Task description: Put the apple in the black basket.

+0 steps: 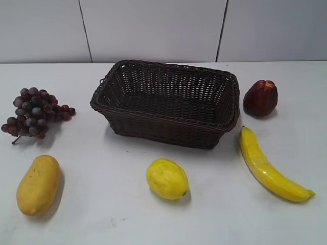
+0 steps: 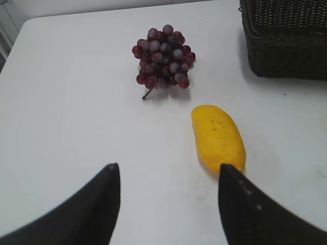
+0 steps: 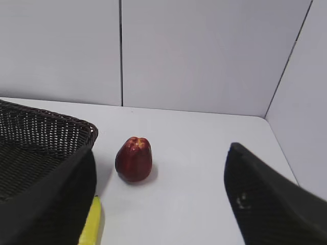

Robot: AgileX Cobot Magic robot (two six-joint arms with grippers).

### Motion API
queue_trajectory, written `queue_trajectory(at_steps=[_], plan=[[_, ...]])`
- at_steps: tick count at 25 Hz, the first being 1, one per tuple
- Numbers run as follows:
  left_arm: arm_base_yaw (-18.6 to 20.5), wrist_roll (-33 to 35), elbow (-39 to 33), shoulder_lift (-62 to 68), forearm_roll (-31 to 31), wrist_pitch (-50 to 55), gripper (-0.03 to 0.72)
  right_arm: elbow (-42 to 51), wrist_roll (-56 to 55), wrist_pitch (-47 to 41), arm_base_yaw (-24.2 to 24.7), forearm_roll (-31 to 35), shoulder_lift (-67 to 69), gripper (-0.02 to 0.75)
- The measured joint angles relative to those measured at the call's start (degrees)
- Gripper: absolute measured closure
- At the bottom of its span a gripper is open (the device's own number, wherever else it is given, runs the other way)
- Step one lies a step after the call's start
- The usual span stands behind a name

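Note:
The dark red apple (image 1: 260,97) stands upright on the white table just right of the black basket (image 1: 168,120). The basket is empty and sits at the table's middle back. In the right wrist view the apple (image 3: 134,159) lies ahead of my open, empty right gripper (image 3: 161,153), left of its midline, with the basket's corner (image 3: 46,127) at the left. My left gripper (image 2: 168,168) is open and empty over bare table. Neither gripper shows in the exterior view.
A purple-red grape bunch (image 1: 34,112) lies at the left and also shows in the left wrist view (image 2: 163,57). A yellow mango (image 1: 38,185) lies front left, a lemon (image 1: 167,178) front middle, a banana (image 1: 271,166) at the right. A wall stands behind.

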State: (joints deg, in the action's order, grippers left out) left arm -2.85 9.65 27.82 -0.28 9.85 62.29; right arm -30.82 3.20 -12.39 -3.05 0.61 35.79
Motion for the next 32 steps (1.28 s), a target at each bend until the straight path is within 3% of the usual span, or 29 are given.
queue_trajectory(at_steps=[3,6,12,19,25,32], plan=[[0.00,0.00,0.00,0.00,0.00,0.00,0.235,-1.07,0.00,8.10,0.00,0.00,11.74,0.147],[0.00,0.00,0.00,0.00,0.00,0.00,0.235,-6.63,0.00,7.87,0.00,0.00,23.50,0.147],[0.00,0.00,0.00,0.00,0.00,0.00,0.235,-27.36,0.57,-10.91,0.01,0.14,44.26,0.080],[0.00,0.00,0.00,0.00,0.00,0.00,0.235,-50.46,1.33,-34.63,-0.27,2.56,63.22,0.070],[0.00,0.00,0.00,0.00,0.00,0.00,0.235,-59.89,1.45,-37.49,-2.30,2.51,73.32,0.070],[0.00,0.00,0.00,0.00,0.00,0.00,0.235,-61.36,1.45,-35.40,-2.43,1.48,81.85,0.070]])
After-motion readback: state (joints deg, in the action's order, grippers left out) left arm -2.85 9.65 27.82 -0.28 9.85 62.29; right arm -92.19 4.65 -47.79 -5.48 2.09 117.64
